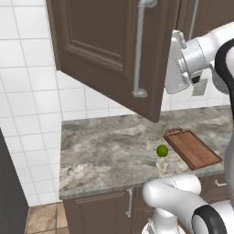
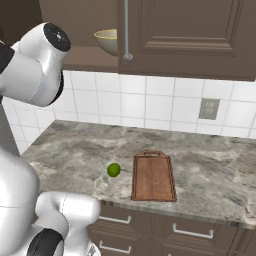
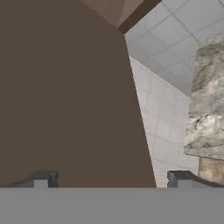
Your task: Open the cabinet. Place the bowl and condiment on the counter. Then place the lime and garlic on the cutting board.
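Observation:
The dark brown cabinet [image 1: 100, 50] has one door swung out over the counter [image 1: 114, 146], its grey bar handle [image 1: 138, 50] facing me. My gripper [image 3: 111, 180] is open, its fingertips [image 3: 41, 179] close against the door's flat brown face. My white hand [image 1: 177, 64] sits just behind the door's edge. The bowl [image 2: 107, 40] rests on the shelf inside the open cabinet. The lime [image 1: 162, 151] and the pale garlic [image 1: 161, 165] lie on the counter near its front edge, just left of the cutting board [image 1: 192, 147]. The condiment is hidden.
A white tiled wall [image 2: 130, 105] with a grey outlet [image 2: 208, 108] backs the counter. Low brown drawers with short handles [image 2: 190, 232] sit under it. The counter's left end [image 1: 61, 160] drops to a tiled floor.

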Available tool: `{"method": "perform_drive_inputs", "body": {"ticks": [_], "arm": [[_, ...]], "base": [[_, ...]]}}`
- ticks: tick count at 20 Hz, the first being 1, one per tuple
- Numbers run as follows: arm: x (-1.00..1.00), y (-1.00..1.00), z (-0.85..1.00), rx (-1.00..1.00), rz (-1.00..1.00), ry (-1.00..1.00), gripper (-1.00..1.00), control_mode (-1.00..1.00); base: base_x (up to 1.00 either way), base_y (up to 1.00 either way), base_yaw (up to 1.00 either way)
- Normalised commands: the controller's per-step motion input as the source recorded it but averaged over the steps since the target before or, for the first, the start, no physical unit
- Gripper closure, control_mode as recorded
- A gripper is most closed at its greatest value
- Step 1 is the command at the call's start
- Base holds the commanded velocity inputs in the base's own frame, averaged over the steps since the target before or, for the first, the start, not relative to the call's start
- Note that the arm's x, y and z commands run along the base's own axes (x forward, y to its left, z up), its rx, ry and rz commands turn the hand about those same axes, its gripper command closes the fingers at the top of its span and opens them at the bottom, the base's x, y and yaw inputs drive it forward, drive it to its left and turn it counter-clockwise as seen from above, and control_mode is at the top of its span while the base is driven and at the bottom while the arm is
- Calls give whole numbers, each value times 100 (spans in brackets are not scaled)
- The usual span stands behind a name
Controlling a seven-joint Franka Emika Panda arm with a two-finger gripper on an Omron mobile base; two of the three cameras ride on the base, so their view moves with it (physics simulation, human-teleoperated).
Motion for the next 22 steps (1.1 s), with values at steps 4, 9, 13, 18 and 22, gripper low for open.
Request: {"method": "perform_drive_inputs", "body": {"ticks": [4,9,13,18,22], "arm": [[-81,100,-23,-30,17,-29,-100,-100],[-48,100,-18,-22,3,-21,-100,-100],[-2,76,-4,-15,-4,-19,-100,-100],[0,-78,0,-1,-16,-20,-100,-100],[0,-100,7,0,-9,-23,-100,-100]], "base": [[0,0,0],[0,0,0],[0,0,0],[0,0,0],[0,0,0]]}}
